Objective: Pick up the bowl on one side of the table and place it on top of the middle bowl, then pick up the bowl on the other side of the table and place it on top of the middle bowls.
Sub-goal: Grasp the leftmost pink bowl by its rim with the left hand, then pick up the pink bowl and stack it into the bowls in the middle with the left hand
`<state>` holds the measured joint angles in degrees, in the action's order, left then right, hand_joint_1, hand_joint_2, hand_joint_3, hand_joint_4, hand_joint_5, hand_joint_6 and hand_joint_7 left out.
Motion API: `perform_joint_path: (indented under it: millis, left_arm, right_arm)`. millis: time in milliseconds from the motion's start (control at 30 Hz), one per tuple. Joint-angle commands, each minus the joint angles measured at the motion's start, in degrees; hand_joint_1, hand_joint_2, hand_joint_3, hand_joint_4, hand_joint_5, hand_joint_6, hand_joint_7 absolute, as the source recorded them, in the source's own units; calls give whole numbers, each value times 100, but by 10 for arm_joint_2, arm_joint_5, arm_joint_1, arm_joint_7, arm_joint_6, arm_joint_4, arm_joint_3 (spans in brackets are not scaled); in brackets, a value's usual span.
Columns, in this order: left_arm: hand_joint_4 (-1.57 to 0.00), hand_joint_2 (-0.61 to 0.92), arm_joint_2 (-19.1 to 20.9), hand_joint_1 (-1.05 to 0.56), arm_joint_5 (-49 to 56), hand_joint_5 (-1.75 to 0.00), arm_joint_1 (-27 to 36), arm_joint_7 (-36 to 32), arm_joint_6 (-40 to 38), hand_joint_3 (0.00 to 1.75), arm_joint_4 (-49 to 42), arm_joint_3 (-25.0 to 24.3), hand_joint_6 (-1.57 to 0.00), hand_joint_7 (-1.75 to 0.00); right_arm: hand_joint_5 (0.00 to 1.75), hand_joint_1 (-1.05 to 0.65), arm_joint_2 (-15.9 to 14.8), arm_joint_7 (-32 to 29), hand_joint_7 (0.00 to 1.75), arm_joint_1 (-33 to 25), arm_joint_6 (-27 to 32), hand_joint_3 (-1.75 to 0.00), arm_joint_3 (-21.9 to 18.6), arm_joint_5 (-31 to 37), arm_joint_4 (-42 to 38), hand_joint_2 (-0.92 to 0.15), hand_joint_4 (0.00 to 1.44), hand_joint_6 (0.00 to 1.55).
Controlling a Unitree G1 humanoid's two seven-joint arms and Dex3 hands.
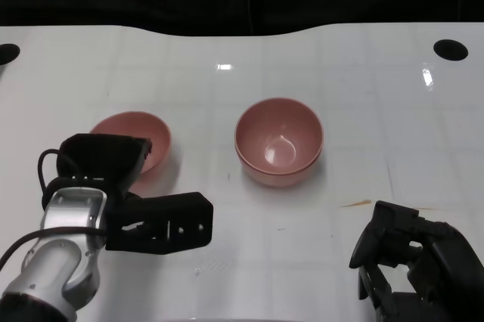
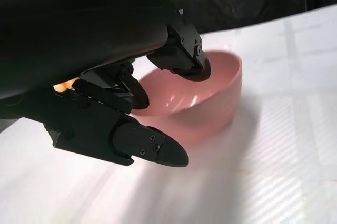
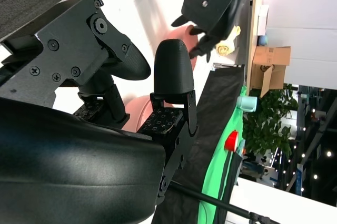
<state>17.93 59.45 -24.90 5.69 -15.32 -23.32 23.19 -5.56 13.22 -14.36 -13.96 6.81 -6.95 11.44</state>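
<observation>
On the table (image 1: pixel 355 95), the left hand (image 1: pixel 125 186) reaches over the side bowl (image 1: pixel 144 134), fingers (image 2: pixel 181 58) apart, grasping nothing (not gripping the rim). Right hand (image 1: pixel 412 261) rests empty, fingers nearly closed, near the middle bowl (image 1: pixel 279 141).

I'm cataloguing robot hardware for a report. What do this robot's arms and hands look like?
The left forearm is rounded silver metal, with a black cable looping beside its wrist. The left hand is matte black, blocky, with visible screws and rounded fingertips. The right hand is black too, with a glossy rounded shell and textured pads on its fingers.
</observation>
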Motion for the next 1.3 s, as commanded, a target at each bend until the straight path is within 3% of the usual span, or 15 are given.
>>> perform_joint_path:
  millis: [33, 100, 167, 233, 300, 400, 500, 633, 733, 833, 967, 1000, 1100, 1167, 1300]
  left_arm:
    - [-90, 92, 6, -47, -15, -12, -23, -22, 10, 2, -35, 8, -68, -5]
    - [-95, 92, 11, -45, -28, -28, -28, -58, 39, 2, -60, 11, -77, -5]
    - [-86, 92, 16, -38, -42, -117, -35, -105, 78, 2, -93, 13, -103, -5]
    - [-80, 92, 19, -36, -48, -158, -42, -156, 110, 7, -127, 17, -112, -5]
    - [-79, 92, 20, -36, -55, -171, -50, -186, 133, 13, -153, 19, -118, -7]
    - [-81, 92, 21, -34, -66, -174, -56, -217, 158, 16, -173, 20, -125, -13]
    - [-81, 92, 22, -33, -70, -175, -60, -245, 172, 14, -184, 21, -81, -108]
    - [-83, 91, 26, -32, -75, -175, -61, -272, 188, 5, -184, 19, -78, -108]
    - [-83, 92, 33, -29, -75, -175, -61, -283, 195, 3, -167, 16, -59, -163]
    - [-85, 92, 41, -29, -78, -175, -60, -282, 194, 4, -144, 13, -64, -152]
    - [-86, 92, 56, -35, -81, -175, -57, -275, 197, 7, -102, 7, -84, -81]
    - [-88, 92, 61, -34, -83, -175, -56, -273, 200, 7, -91, 5, -87, -81]
    - [-89, 92, 73, -30, -92, -175, -53, -255, 204, 8, -56, -2, -63, -156]
    - [-89, 92, 81, -29, -96, -175, -49, -230, 195, 9, -19, -9, -60, -170]
    - [-90, 89, 90, -26, -92, -175, -44, -213, 186, 3, 37, -22, -83, -111]
  right_arm:
    - [171, -11, 0, -2, 143, -2, 1, -133, -8, -2, 11, -46, 80, 75]
    - [171, -11, 0, -2, 143, -3, 1, -133, -7, -1, 10, -46, 80, 75]
    - [171, -11, 0, -2, 143, -4, 0, -132, -6, 1, 9, -46, 80, 75]
    - [171, -12, 1, -2, 143, -4, -1, -131, -6, 0, 8, -46, 80, 75]
    - [171, -13, 2, -3, 142, -5, 1, -131, -6, 0, 9, -46, 80, 75]
    - [171, -12, 3, -2, 142, -4, 2, -131, -8, -1, 9, -47, 80, 75]
    - [170, -11, 3, -1, 141, -3, 1, -131, -9, -4, 8, -47, 80, 75]
    - [170, -11, 3, -1, 141, -4, -4, -130, -9, -2, 5, -48, 80, 75]
    - [170, -11, 3, 1, 141, -3, -7, -130, -9, -3, 3, -47, 81, 75]
    - [170, -13, 4, -2, 141, -3, -2, -130, -9, -1, 5, -47, 81, 76]
    - [169, -10, 4, 0, 141, -3, 0, -132, -10, -6, 3, -46, 81, 76]
    - [169, -10, 4, 0, 140, -3, 0, -133, -10, -5, 3, -46, 81, 76]
    - [168, -11, 5, -1, 140, -2, -5, -133, -10, -2, -1, -46, 81, 76]
    - [168, -11, 5, -2, 140, -1, -5, -133, -10, -2, -1, -46, 81, 76]
    - [169, -11, 5, -1, 140, -1, -2, -132, -11, -3, -1, -47, 80, 76]
